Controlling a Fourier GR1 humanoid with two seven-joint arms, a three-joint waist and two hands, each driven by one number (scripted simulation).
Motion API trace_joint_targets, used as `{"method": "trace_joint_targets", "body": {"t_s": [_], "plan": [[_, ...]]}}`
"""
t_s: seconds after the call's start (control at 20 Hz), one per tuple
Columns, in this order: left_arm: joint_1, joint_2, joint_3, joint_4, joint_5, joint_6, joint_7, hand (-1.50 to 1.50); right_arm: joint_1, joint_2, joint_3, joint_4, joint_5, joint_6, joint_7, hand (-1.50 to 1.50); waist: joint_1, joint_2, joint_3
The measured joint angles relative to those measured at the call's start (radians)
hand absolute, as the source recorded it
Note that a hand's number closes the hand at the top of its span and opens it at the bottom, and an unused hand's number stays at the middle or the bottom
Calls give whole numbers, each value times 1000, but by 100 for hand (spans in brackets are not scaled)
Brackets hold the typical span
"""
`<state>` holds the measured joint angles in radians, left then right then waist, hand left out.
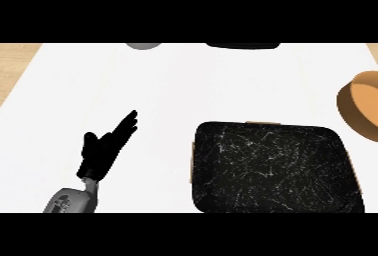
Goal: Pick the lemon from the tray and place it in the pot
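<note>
- The left hand (103, 150) shows at the lower left of the head view, rising from a grey forearm (71, 200) that comes in at the view's bottom edge.
- Its fingers (127, 126) are straight and held close together, pointing up and a little to the right; the thumb (90, 141) stands apart on the left side. It holds nothing and rests over bare counter.
- The right hand does not show anywhere in the view.
- To the right of the left hand, well clear of it, lies the tray (273, 170): a dark, speckled, square slab with rounded corners, with a thin orange-brown edge showing along its left side and top.
- No lemon can be seen on the tray or elsewhere on the counter; where it lies cannot be told.
- Farther right than the tray and higher in the view, cut by the right edge, sits the pot (360, 105), an orange-brown round vessel with its rim turned toward the tray. What is inside it cannot be seen.
- The white counter (184, 85) fills most of the view, with a strip of light wood (15, 65) showing past its left side, beyond the hand.
- Far ahead of the hand, at the top edge, a grey rounded object (144, 46) and a black object (242, 46) are each cut off; what they are cannot be told.
</note>
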<state>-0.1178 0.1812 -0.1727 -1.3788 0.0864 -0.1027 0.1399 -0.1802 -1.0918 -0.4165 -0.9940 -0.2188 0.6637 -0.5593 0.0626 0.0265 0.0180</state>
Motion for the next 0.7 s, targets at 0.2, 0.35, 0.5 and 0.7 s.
{"method": "trace_joint_targets", "body": {"t_s": [0.2,0.35,0.5,0.7], "plan": [[-12,1,0,7,-6,1,3,0,-23,-53,21,22,31,-30,-43,150,10,2,-2],[-22,-2,-7,12,-9,-3,6,0,-50,-87,46,38,54,-55,-70,150,23,5,-4],[-26,-5,-10,17,-12,-6,4,0,-70,-111,93,40,95,-83,-108,150,30,5,-6],[-36,-11,-17,25,-21,-5,3,0,-108,-133,168,46,158,-129,-156,150,40,6,-8]]}}
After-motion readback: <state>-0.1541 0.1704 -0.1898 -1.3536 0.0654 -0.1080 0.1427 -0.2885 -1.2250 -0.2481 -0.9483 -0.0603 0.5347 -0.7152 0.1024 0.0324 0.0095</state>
